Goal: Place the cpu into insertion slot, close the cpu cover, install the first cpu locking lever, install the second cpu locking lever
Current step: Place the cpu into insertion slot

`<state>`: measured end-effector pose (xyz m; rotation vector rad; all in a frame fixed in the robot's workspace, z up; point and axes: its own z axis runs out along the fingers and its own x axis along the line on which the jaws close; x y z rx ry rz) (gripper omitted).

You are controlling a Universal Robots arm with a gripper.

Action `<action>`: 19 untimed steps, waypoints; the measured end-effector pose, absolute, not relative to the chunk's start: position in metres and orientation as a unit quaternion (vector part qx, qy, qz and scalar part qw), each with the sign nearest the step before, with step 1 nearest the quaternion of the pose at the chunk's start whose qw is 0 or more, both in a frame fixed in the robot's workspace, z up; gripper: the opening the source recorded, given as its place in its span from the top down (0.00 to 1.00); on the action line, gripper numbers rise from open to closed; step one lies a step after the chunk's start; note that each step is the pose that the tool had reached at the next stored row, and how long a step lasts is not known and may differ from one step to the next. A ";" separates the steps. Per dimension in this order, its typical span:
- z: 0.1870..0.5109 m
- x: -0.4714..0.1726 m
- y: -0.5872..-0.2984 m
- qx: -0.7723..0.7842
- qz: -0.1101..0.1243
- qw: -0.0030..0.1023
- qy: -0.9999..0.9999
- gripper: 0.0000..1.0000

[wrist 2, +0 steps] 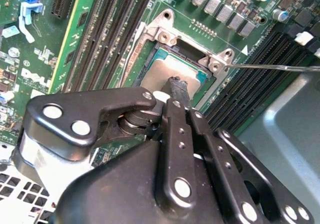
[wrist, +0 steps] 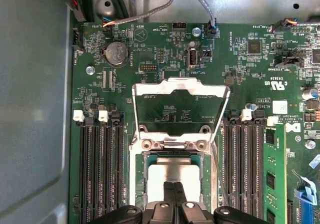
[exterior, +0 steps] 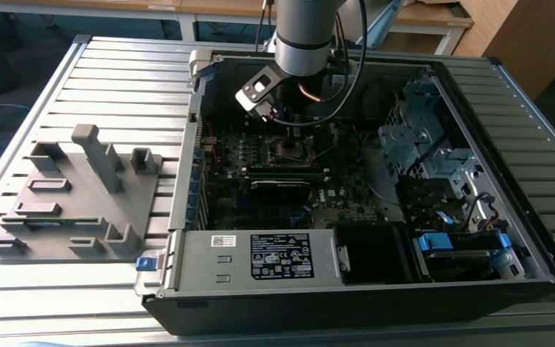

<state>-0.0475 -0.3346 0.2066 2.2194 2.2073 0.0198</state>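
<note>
Exterior view: a ribbed grey metal table (exterior: pixel 113 79) carries an open black tower computer case (exterior: pixel 355 307), with a grey moulded plastic parts fixture (exterior: pixel 75 210) beside it on the exterior view's left. The silver-grey robot arm (exterior: pixel 306 36) reaches down into the case over the green motherboard (wrist: pixel 165 48). First wrist view: the cpu cover (wrist: pixel 180 85), a thin square silver frame with a large window, stands raised on its hinge and is not yet lowered. Below it, the cpu (wrist: pixel 160 176), a flat square chip with a dull silver top, lies level inside the insertion slot (wrist 2: pixel 187 47), a square black socket between banks of long black memory slots (wrist: pixel 100 169). In the second wrist view, a thin bright wire locking lever (wrist 2: pixel 270 67) juts free to one side, unlatched. The black gripper (wrist: pixel 173 191) has its fingers drawn together with nothing between them, and their tips are at the centre of the chip's top, apparently touching it. Judged from this, the placing step is in hand and at or near completion, while the cover and both levers remain undone. Printed matter: a black-and-white sticker (exterior: pixel 282 256) on the grey power-supply box, and fine white lettering across the board near a round silver coin cell (wrist: pixel 116 52).
</note>
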 end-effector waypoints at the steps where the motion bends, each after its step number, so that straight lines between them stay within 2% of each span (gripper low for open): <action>1: 0.206 -0.047 -0.335 0.709 0.006 0.006 0.705 0.90; 19: 0.199 -0.048 -0.335 0.709 0.006 0.006 0.705 0.90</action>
